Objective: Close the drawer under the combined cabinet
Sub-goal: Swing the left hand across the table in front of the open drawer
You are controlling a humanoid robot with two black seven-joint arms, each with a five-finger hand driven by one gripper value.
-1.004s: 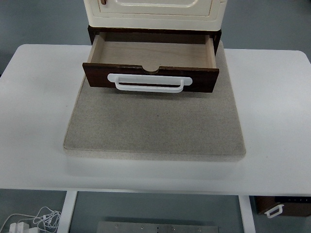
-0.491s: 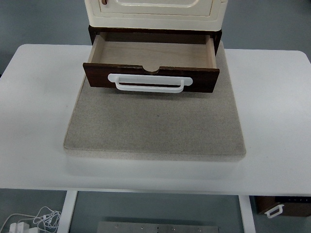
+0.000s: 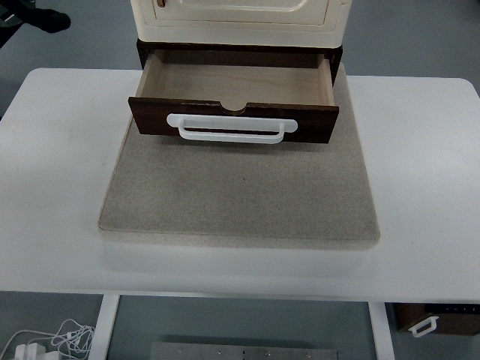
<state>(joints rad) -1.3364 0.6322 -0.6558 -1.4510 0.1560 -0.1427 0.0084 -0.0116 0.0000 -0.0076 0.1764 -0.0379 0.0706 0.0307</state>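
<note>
The cream cabinet stands at the far edge of a grey mat on the white table. Its dark brown drawer is pulled out toward me, and its pale wooden inside is empty. A white bar handle runs across the drawer front. A dark shape that I cannot identify shows in the top view.
A dark shape lies at the top left corner, beyond the table; I cannot tell what it is. White cables lie on the floor at the bottom left. A small brown piece with a white handle sits below the table at the bottom right.
A dark shape has come into view at the top left corner. The drawer and cabinet have not moved.
</note>
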